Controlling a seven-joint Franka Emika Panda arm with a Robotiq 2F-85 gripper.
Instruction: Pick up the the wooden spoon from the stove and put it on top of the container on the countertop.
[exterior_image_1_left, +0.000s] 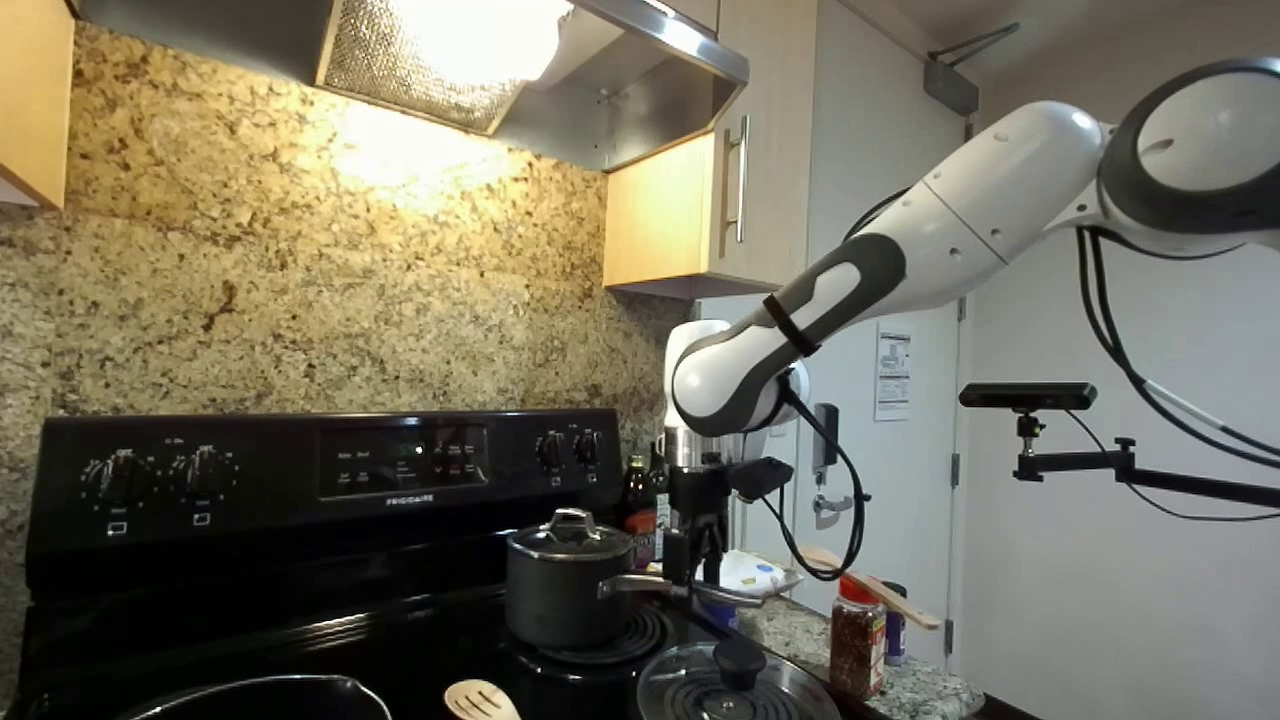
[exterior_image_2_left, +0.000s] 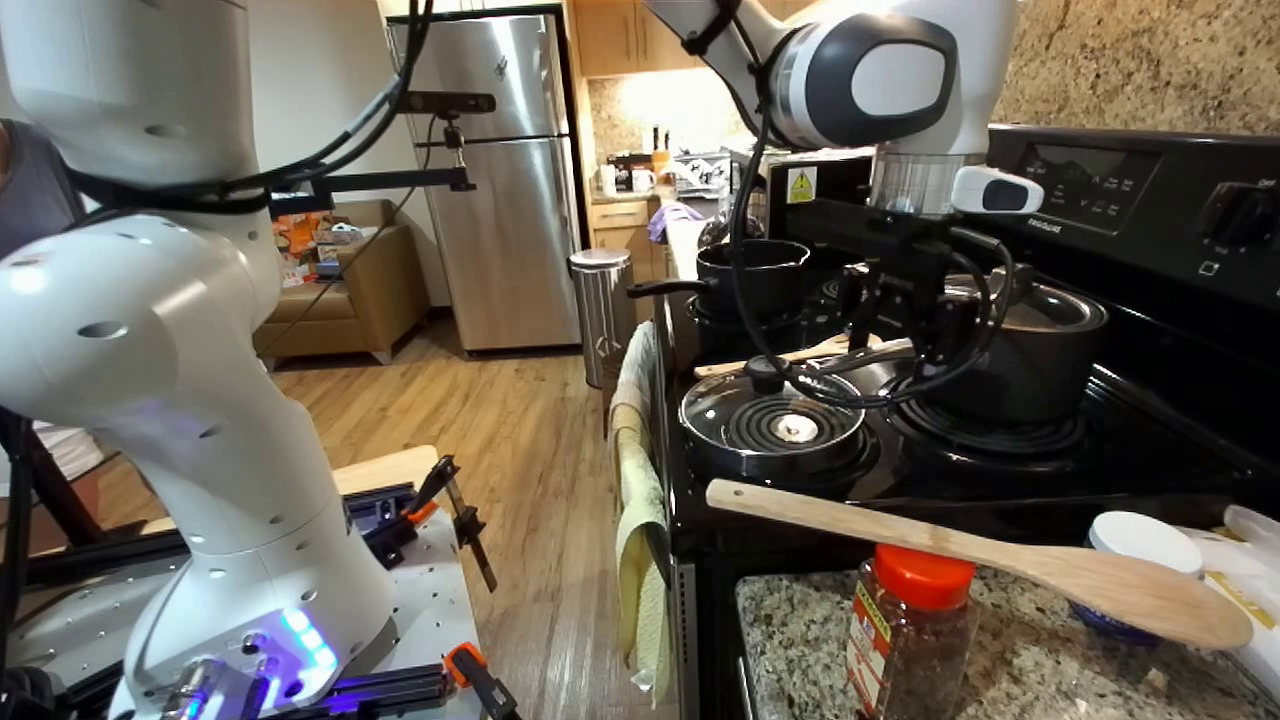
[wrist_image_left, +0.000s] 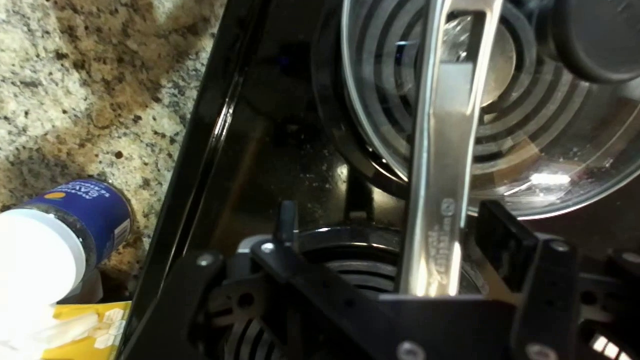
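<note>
Exterior view: spoon (exterior_image_2_left: 965, 544) aslant, handle (exterior_image_2_left: 820, 511) leftward

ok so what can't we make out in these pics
Slotted wooden spoon: handle cut off by the bottom edge, in an exterior view.
Red-capped jar: base cut off by the bottom edge, in an exterior view.
White-capped jar: body partly hidden by the plain wooden spoon, in an exterior view.
Pot handle: engraving too blurred to read, wrist view.
Door notice: print too small, in an exterior view.
</note>
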